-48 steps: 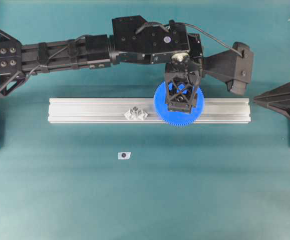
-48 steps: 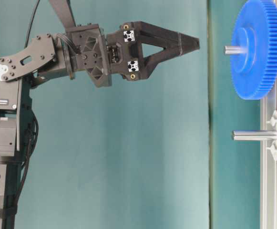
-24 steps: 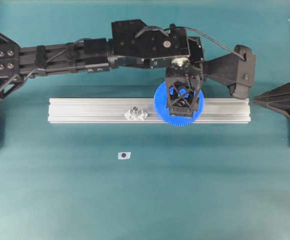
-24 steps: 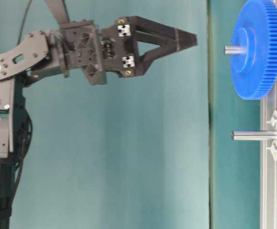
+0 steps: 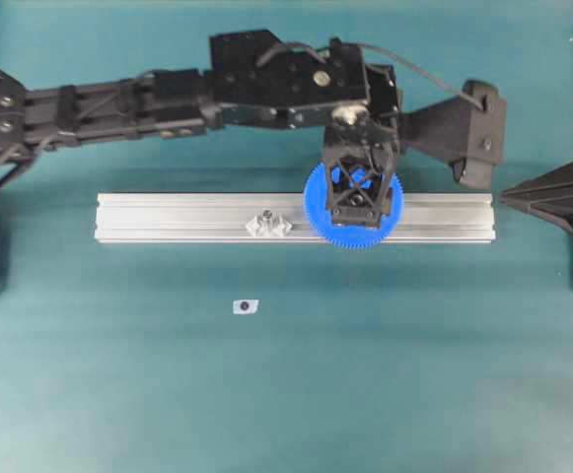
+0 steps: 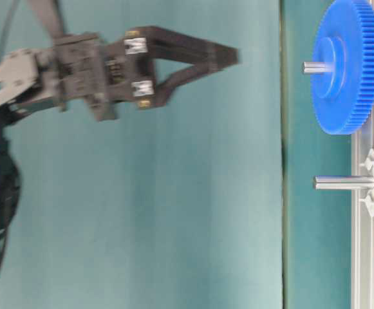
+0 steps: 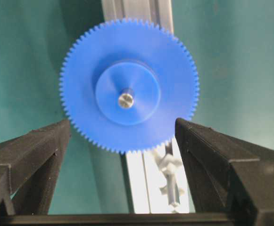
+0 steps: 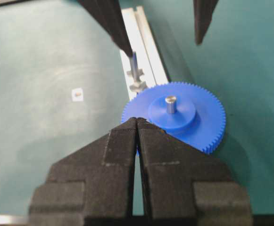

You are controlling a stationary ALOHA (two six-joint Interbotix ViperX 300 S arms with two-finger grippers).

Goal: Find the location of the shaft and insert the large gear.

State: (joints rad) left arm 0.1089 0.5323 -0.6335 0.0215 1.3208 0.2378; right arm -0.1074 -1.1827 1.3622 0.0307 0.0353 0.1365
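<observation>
The large gear (image 5: 318, 212) lies flat on the aluminium rail (image 5: 168, 217), seated on a metal peg whose tip pokes through its hub (image 7: 126, 100). The shaft (image 5: 267, 223), a bare peg between clear diamond tabs, stands on the rail beside the gear (image 6: 344, 183). My left gripper (image 5: 357, 202) is open and empty, well above the gear and clear of it (image 6: 235, 56); the gear (image 7: 85, 89) shows between its fingers. My right gripper (image 8: 137, 120) is shut and empty, raised well away from the gear, at the rail's right end (image 5: 508, 195).
A small flat white tag with a dark dot lies on the green mat in front of the rail, also in the right wrist view (image 8: 78, 94). The left arm (image 5: 148, 94) stretches along the back of the rail.
My left gripper has pulled further away from the gear, staying open; its arm shifted slightly. The gear stays on its peg. The right gripper has not moved.
</observation>
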